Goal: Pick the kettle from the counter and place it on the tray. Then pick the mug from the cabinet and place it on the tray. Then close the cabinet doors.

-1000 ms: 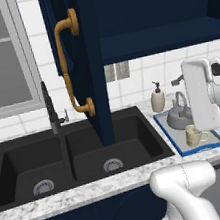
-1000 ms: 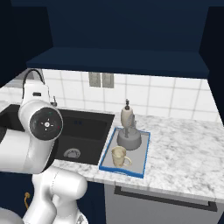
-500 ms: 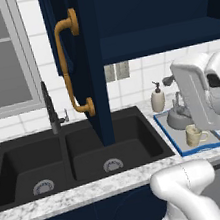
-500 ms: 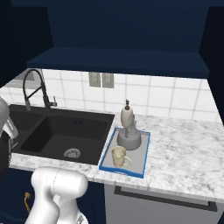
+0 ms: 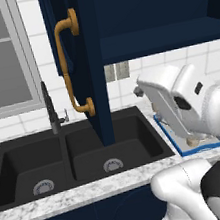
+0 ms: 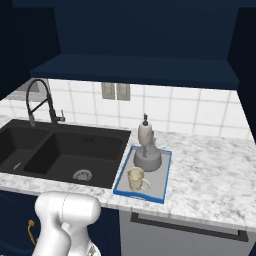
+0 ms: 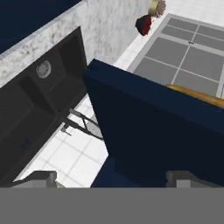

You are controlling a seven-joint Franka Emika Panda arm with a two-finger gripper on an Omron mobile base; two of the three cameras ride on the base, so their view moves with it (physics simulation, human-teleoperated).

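The gripper is seen with fingertips spread wide, apparently holding nothing, facing the open cabinet door. The kettle and mug are set on the tray beside the sink.

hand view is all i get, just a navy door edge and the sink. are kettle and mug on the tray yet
Observer: Yes. In the right base view the kettle and the mug both stand on the tray.
Operator: which door am i looking at
Observer: The left cabinet door, standing open over the sink.
Operator: anything left in the cabinet
Observer: The cabinet shelf looks bare from the right base view.
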